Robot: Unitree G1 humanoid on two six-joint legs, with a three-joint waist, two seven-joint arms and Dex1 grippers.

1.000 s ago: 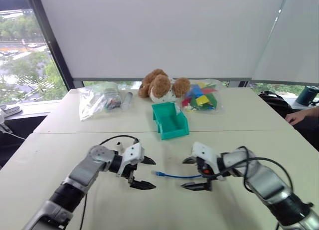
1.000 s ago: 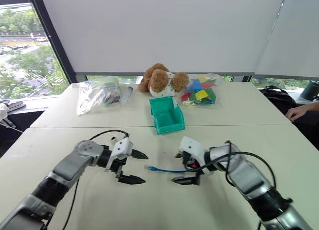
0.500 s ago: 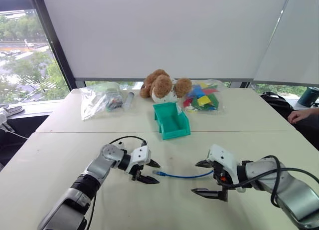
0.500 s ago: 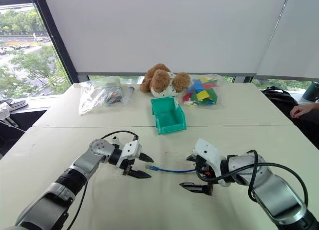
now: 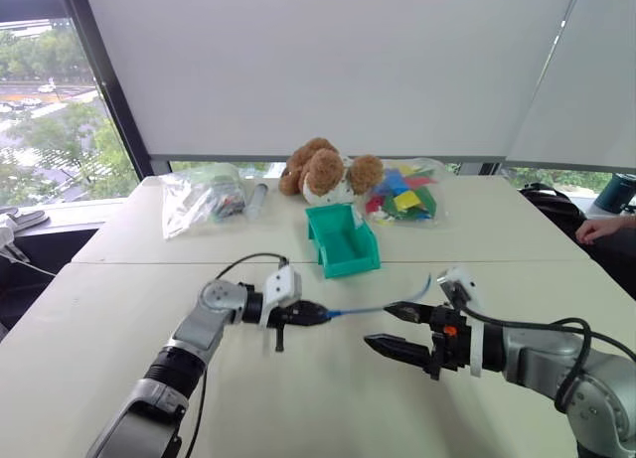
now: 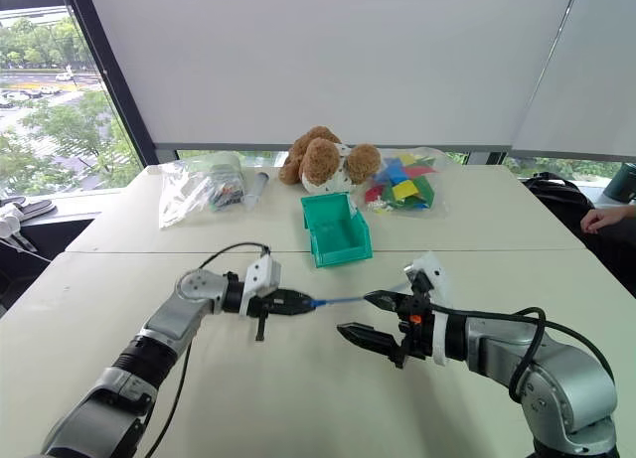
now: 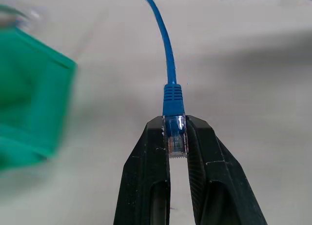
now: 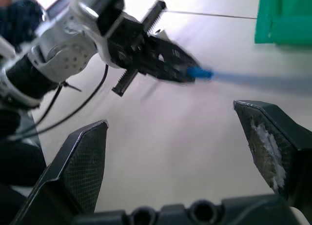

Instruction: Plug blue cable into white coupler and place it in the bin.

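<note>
Left eye view, blue cable [image 5: 373, 310] lying crosswise, plug in left hand [image 5: 316, 315]

Pale table [image 5: 119, 309], teal bin [image 5: 341, 241], plush bear [image 5: 323, 170], two clear bags [image 5: 199, 198] at far edge

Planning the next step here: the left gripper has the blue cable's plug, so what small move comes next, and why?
Probably close the right gripper on the free stretch of the blue cable. The left gripper is shut on one plug, and the cable spans the air toward the right gripper, which stands open and empty. I cannot make out the coupler, so steadying the cable seems safest.
</note>
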